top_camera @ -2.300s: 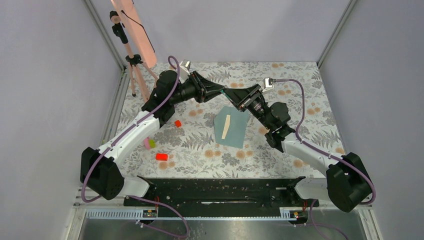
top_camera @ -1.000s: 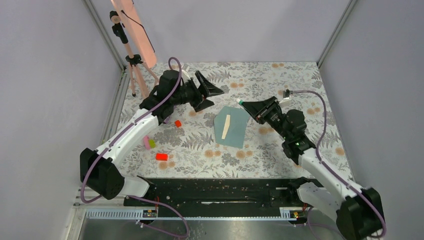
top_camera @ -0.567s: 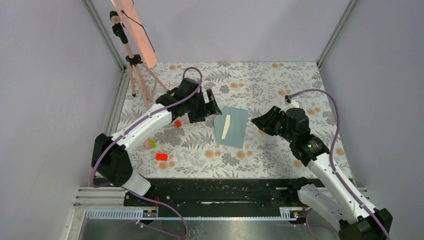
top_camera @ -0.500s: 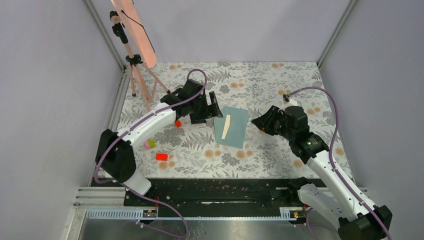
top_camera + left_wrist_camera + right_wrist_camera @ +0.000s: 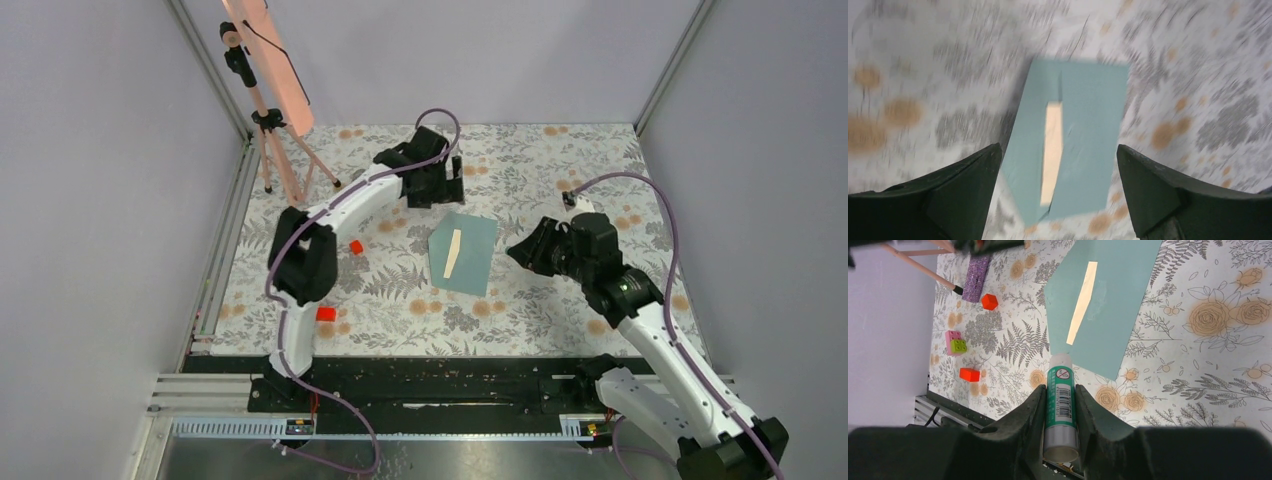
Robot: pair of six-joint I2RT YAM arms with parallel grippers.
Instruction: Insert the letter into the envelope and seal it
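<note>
The teal envelope lies flat at mid-table. Only a narrow tan strip of the letter shows, in a gap on the envelope's face. My left gripper hovers just beyond the envelope's far edge, open and empty. In the blurred left wrist view, the envelope and the letter strip lie below and between the wide jaws of the left gripper. My right gripper is off the envelope's right side, shut on a green glue stick. The stick's white cap points toward the envelope and the letter.
A tripod with a salmon panel stands at the back left. Two red blocks and a pink-green block lie left of the envelope. A black rail runs along the near edge.
My left arm swung from the envelope's left side round to its far edge, jaws opening wide. My right gripper pulled back right and nearer with the glue stick. Envelope and letter have not moved.
</note>
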